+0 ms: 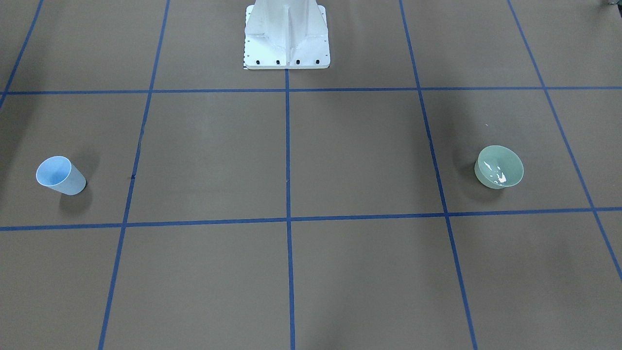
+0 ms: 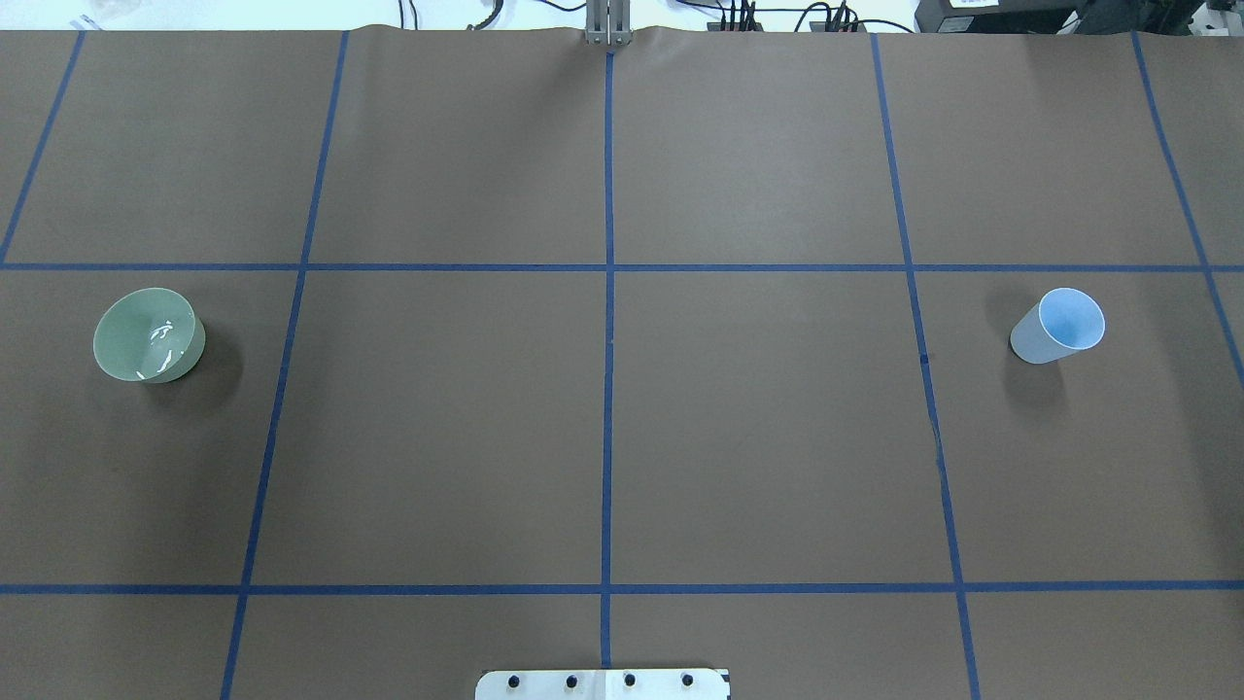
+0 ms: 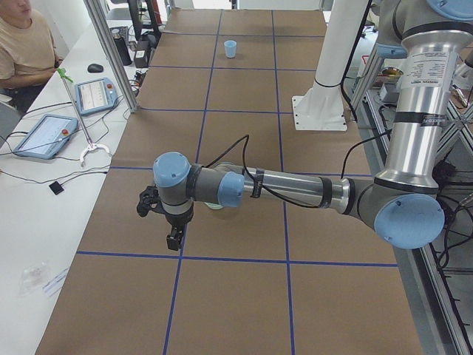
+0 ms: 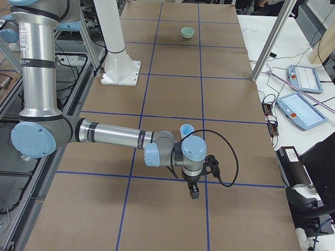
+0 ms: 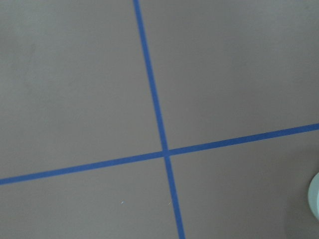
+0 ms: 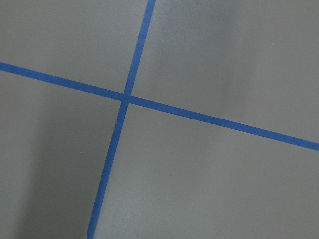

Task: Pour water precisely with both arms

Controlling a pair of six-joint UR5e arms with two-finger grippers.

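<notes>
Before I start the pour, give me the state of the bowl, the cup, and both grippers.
Green bowl: upright, no water visible.
Blue cup: upright, no water visible.
Left gripper: pointing down, open or shut unclear.
Right gripper: pointing down, open or shut unclear.

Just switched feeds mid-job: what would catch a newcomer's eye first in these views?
Two long arms reach low over the brown table: the left arm near the green bowl, the right arm near the pale blue cup. Whitish glints show in the bowl, on the robot's left; the cup stands upright on its right.
</notes>
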